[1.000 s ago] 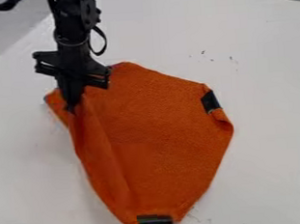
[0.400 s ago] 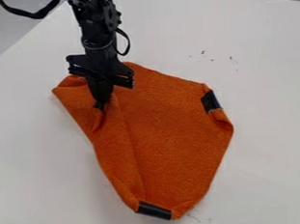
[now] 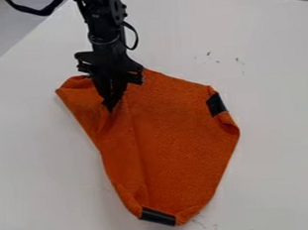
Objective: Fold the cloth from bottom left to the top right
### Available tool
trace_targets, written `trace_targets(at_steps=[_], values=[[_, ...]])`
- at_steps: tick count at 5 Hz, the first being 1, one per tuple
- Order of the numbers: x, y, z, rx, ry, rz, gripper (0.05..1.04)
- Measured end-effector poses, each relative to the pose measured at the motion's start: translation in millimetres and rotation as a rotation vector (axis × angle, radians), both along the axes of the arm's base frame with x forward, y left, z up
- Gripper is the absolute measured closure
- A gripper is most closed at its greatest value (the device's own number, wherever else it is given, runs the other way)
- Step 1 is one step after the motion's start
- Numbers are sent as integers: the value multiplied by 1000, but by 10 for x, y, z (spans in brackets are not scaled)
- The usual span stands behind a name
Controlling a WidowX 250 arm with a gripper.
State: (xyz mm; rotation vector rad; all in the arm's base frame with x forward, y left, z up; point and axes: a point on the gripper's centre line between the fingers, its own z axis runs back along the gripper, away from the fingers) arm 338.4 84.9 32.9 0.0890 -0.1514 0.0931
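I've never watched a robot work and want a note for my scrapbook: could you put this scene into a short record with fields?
Cloth: orange, creased
Claw: pointing down at the cloth's upper left
Dark patches: one at the cloth's right edge, one at its bottom
Table: white, small dark marks
Fold to top right: not finished
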Motion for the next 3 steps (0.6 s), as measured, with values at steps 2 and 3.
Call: trace_targets(at_steps=[2, 3], values=[[156, -191, 17, -118, -5, 40, 79], [209, -337, 33, -111, -15, 31, 82]])
